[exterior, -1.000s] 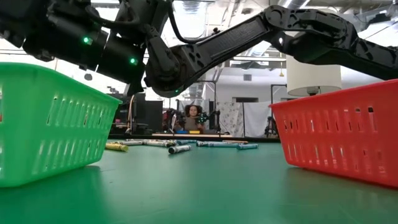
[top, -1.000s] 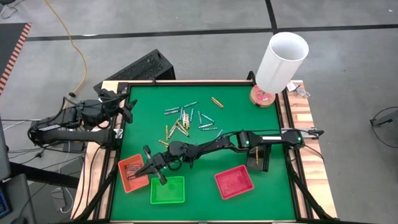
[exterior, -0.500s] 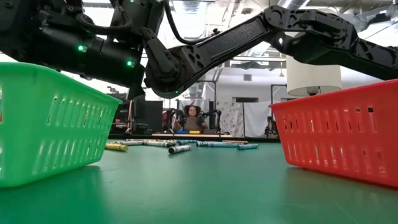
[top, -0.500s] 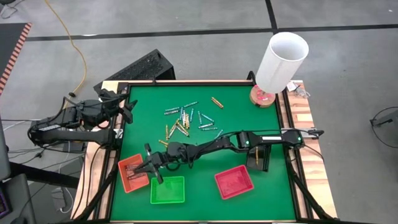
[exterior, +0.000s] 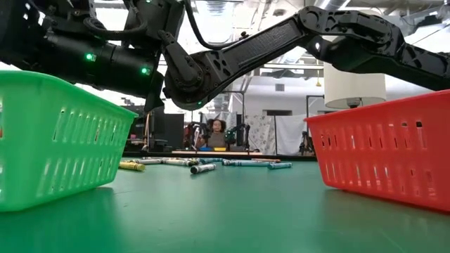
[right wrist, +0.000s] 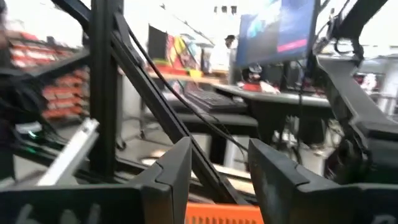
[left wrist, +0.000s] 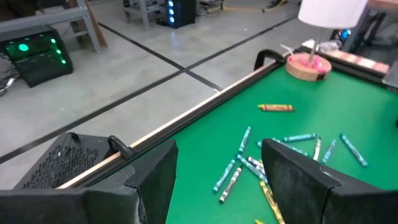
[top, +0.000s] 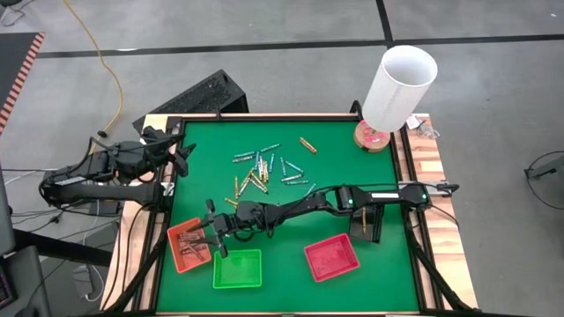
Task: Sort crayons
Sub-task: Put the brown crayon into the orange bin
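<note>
Several crayons [top: 260, 167] lie loose on the green mat, toward the far side; they also show in the left wrist view as crayons [left wrist: 249, 165] and in the low view as crayons [exterior: 204, 166]. One brownish crayon [top: 307, 144] lies apart, farther right. My right gripper [top: 199, 238] hovers open over the orange tray [top: 181, 255], with the tray's rim [right wrist: 224, 213] just below its fingers and nothing between them. My left gripper [top: 181, 155] waits open at the table's left edge, fingers apart in its wrist view [left wrist: 217, 180].
A green tray [top: 238, 269] and a red tray [top: 331, 258] stand along the near side, right of the orange one. A white cylinder [top: 398, 86] on a round wooden base stands at the far right corner. The right arm stretches across the mat's middle.
My right gripper has opened above the orange tray, and its wrist has swung a little toward the table's left edge. The arm has otherwise stayed in place.
</note>
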Available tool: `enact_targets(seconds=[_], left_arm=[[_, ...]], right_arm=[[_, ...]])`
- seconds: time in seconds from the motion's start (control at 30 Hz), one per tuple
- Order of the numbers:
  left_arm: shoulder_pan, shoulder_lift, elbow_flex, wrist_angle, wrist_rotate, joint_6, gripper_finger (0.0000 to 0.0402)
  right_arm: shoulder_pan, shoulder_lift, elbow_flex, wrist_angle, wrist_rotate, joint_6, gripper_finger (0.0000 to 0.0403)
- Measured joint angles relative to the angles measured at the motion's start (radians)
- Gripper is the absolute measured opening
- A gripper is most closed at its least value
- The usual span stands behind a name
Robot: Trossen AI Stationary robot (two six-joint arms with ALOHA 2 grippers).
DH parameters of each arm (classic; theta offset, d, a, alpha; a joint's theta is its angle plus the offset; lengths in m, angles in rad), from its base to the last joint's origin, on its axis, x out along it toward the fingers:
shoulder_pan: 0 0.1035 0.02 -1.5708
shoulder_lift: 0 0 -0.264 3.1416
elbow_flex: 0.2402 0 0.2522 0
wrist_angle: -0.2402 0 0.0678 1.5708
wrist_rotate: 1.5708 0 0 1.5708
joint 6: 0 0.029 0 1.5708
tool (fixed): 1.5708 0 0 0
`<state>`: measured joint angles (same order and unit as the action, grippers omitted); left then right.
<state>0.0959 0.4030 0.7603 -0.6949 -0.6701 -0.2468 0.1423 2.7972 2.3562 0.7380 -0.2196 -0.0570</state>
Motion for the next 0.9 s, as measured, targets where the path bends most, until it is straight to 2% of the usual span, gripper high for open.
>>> enact_targets(seconds=[0.2, 0.47, 0.57, 0.73, 0.8, 0.9], left_arm=[[0.0, 0.0, 0.0, -0.071, 0.02, 0.001, 0.0223], [0.0, 0.0, 0.0, -0.111, 0.02, -0.001, 0.0223], [0.0, 0.0, 0.0, -0.112, 0.02, -0.001, 0.0223], [0.0, 0.0, 0.0, -0.124, 0.02, -0.002, 0.0223], [0.0, 0.0, 0.0, -0.124, 0.02, -0.003, 0.0223], [0.0, 0.0, 0.0, -0.123, 0.02, -0.003, 0.0223]], right_arm=[[-0.025, -0.06, 0.0, -0.344, 0.068, -0.029, 0.0163], [-0.07, -0.189, -0.001, -0.763, 0.082, -0.101, 0.0163], [-0.085, -0.253, -0.001, -0.924, 0.137, -0.151, 0.0163], [-0.113, -0.366, 0.0, -1.233, 0.311, -0.23, 0.0163], [-0.126, -0.405, 0.0, -1.367, 0.379, -0.232, 0.0163], [-0.15, -0.459, -0.001, -1.546, 0.425, -0.224, 0.0163]])
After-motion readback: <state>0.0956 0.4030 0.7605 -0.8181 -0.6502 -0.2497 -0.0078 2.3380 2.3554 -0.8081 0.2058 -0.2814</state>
